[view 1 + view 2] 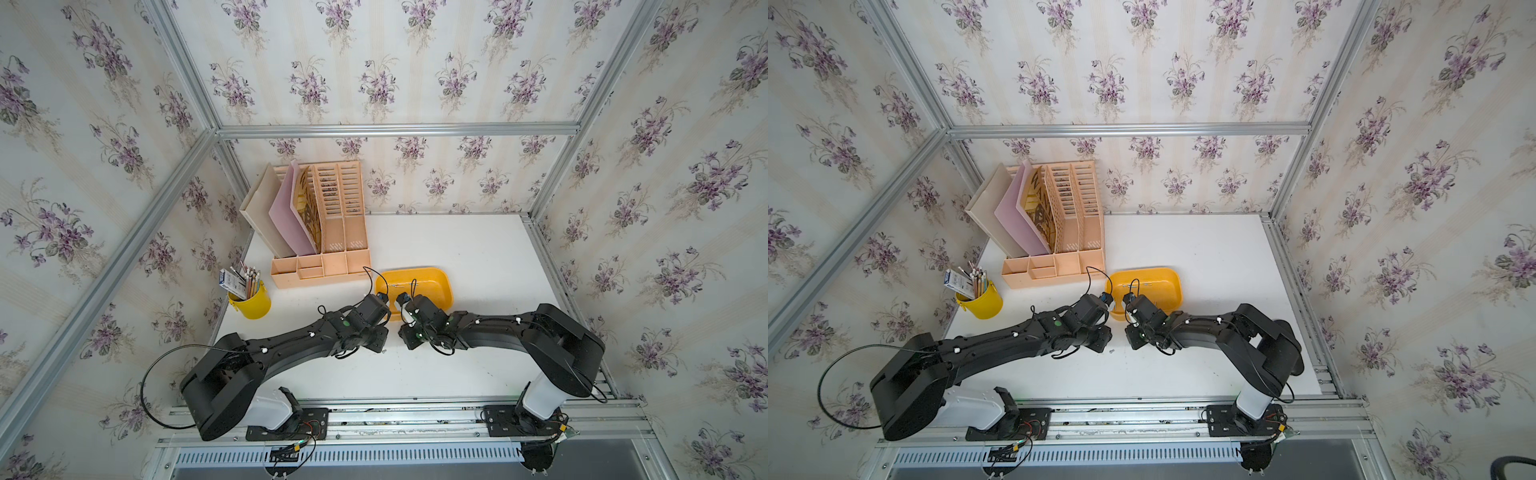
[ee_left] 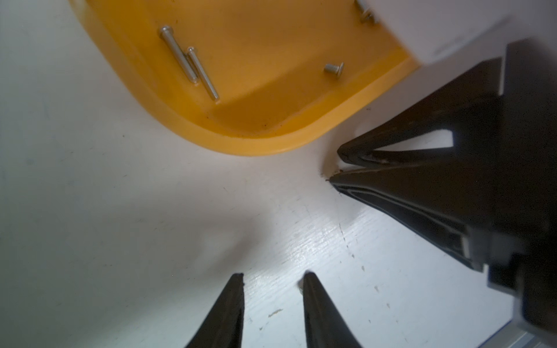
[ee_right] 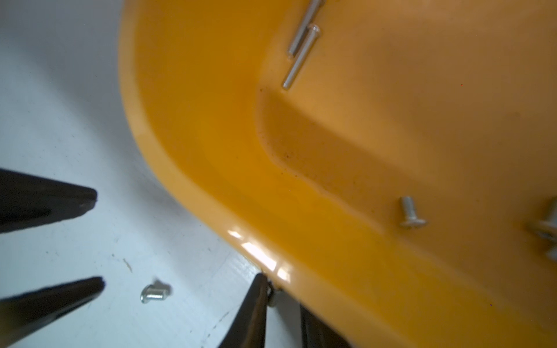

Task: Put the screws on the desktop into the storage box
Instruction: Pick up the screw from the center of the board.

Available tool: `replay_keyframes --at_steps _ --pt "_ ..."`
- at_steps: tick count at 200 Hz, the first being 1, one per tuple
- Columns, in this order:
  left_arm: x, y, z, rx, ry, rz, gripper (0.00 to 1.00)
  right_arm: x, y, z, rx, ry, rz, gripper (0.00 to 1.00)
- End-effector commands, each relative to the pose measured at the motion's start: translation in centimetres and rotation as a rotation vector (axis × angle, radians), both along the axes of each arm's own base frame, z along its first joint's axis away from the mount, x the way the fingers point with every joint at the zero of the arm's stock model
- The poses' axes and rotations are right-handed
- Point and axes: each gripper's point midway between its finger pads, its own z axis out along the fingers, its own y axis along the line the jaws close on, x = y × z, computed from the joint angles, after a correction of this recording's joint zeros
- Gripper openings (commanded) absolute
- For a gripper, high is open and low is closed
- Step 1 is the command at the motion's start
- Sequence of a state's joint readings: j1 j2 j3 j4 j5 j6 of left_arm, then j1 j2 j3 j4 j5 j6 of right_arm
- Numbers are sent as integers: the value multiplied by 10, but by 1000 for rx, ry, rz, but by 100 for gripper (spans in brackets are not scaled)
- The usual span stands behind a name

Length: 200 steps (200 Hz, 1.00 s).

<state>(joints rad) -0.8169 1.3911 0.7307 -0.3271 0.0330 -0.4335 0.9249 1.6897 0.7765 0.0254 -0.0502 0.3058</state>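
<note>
My left pincer [image 2: 274, 274] stands open over the bare bench [image 2: 120, 211] with nothing between its fingers. A loose screw [image 3: 155, 293] lies just off one fingertip. My right pincer [image 2: 336, 166] faces it tip to tip, jaws part open; whether they have anything between them I cannot tell.

The storage box [image 2: 241, 141] puts its rounded corner just ahead of both pincers. In the right wrist view its rim hides one right finger. Inside lie two long screws [image 2: 187, 60] side by side and a short screw [image 2: 334, 68].

Beyond my left pincer and off to its left, well apart, stand the file organizer [image 1: 332, 249] and pencil cup [image 1: 251, 303]. Right of my right pincer the bench runs open to the side rail [image 1: 552, 270].

In both top views my wrists cover both pincers.
</note>
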Motion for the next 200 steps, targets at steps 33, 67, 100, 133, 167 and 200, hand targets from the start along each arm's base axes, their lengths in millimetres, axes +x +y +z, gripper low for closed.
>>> replay_keyframes --at_steps 33,67,100,133,167,200 --pt "1 1 3 -6 -15 1 38 -17 -22 -20 -136 53 5 24" --pt "1 0 2 -3 -11 -2 39 -19 -17 -18 -132 52 15 23" --pt "1 1 1 -1 -11 -1 39 -20 -17 -20 -145 51 18 22" --pt "1 5 3 11 -19 8 39 -21 -23 -27 -181 49 18 20" --pt "1 9 5 11 -24 14 40 -23 -27 -31 -197 62 15 19" --pt "0 10 4 8 -20 15 40 -25 -32 -33 -223 66 11 19"
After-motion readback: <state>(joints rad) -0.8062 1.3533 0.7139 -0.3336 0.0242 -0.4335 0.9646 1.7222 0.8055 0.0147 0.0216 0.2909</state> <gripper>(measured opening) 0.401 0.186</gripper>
